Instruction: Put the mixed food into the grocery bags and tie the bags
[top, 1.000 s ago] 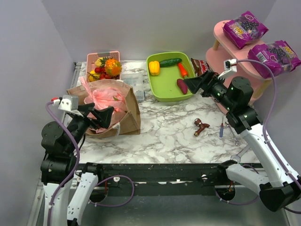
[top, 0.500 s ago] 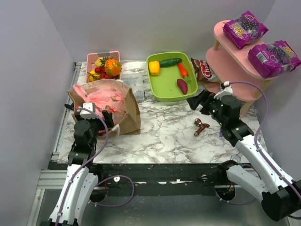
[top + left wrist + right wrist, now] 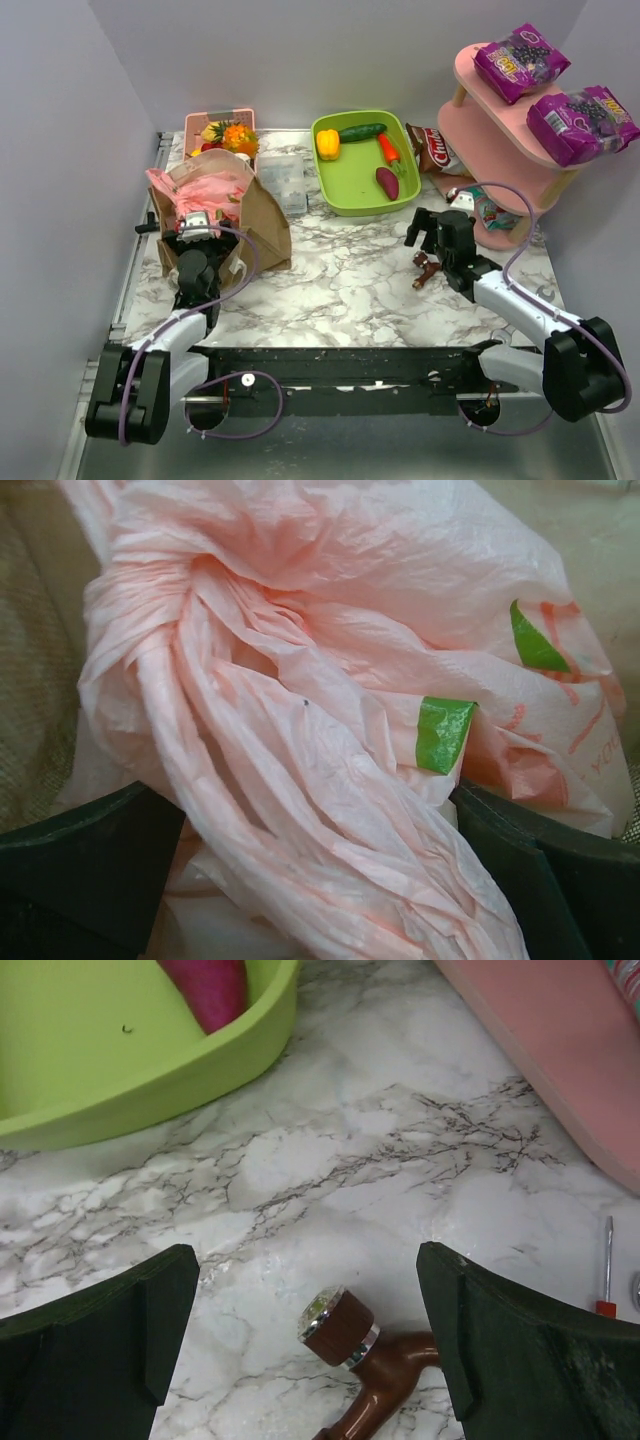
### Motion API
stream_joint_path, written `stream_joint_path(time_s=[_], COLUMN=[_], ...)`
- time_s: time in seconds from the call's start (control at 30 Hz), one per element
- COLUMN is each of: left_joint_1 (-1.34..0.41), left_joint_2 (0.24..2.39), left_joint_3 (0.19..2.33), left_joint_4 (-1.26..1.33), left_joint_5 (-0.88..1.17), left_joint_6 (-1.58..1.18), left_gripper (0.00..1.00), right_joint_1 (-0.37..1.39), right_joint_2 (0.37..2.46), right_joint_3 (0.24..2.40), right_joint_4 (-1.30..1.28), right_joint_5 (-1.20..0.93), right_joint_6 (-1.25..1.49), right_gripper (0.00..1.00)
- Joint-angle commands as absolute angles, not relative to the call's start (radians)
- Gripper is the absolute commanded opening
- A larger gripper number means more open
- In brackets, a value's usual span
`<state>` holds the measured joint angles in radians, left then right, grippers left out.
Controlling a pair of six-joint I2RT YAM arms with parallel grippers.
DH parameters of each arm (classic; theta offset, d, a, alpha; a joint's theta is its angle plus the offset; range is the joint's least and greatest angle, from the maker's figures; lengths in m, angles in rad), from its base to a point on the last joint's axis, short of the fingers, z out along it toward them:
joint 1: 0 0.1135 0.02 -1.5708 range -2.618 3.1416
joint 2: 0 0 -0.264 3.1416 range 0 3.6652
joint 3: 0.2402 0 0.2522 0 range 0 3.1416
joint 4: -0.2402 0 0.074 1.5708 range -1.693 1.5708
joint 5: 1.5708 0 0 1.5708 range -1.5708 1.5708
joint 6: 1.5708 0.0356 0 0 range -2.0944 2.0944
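Observation:
The crumpled brown paper bag (image 3: 262, 215) stands at the left with the pink plastic bag (image 3: 205, 185) inside it. My left gripper (image 3: 198, 238) lies low at the bag's near side. In the left wrist view its jaws stand wide open (image 3: 310, 880), and a knotted, twisted strand of the pink bag (image 3: 330, 680) fills the gap without being clamped. My right gripper (image 3: 425, 228) is open and empty, low over the table; it also shows in the right wrist view (image 3: 305, 1330). The green tray (image 3: 350, 190) holds a yellow pepper (image 3: 327, 143), cucumber (image 3: 361, 131), carrot (image 3: 389, 148) and a red-purple vegetable (image 3: 387, 183).
A brown pipe-shaped toy (image 3: 370, 1350) lies just under the right gripper, a screwdriver (image 3: 605, 1270) to its right. A pink slatted basket (image 3: 190, 125) of fruit and a clear box (image 3: 283, 180) sit at the back. A pink shelf (image 3: 480, 125) with purple snack packets (image 3: 520, 62) stands at right.
Both arms have dropped low toward the table. The left gripper moved down against the bag, which shifted back and left. The right gripper came down from the green tray to the brown toy.

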<state>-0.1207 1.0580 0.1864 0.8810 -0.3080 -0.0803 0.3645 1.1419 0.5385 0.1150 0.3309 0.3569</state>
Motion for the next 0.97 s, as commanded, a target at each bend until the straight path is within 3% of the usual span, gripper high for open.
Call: stream_joint_path(time_s=[0.0, 0.17, 0.3, 0.57, 0.93], left_joint_1=[-0.109, -0.108, -0.109, -0.108, -0.107], left_joint_2=[0.905, 0.633, 0.449, 0.367, 0.355], left_joint_3=[0.142, 0.357, 0.536, 0.738, 0.751], left_joint_4=[0.981, 0.402, 0.101, -0.112, -0.134], left_joint_5=[-0.318, -0.28, -0.175, -0.121, -0.089], left_joint_6=[-0.051, -0.107, -0.094, -0.046, -0.07], left_gripper=[0.98, 0.98, 0.98, 0.98, 0.98], right_joint_1=[0.359, 0.359, 0.358, 0.359, 0.359], right_joint_2=[1.136, 1.132, 1.092, 1.05, 1.02], right_joint_3=[0.677, 0.837, 0.954, 1.073, 1.088], right_joint_4=[0.047, -0.056, -0.07, -0.033, -0.043], right_joint_5=[0.384, 0.268, 0.186, 0.108, 0.083], right_joint_6=[0.427, 0.477, 0.479, 0.578, 0.53], right_gripper=[1.0, 1.0, 1.0, 1.0, 1.0])
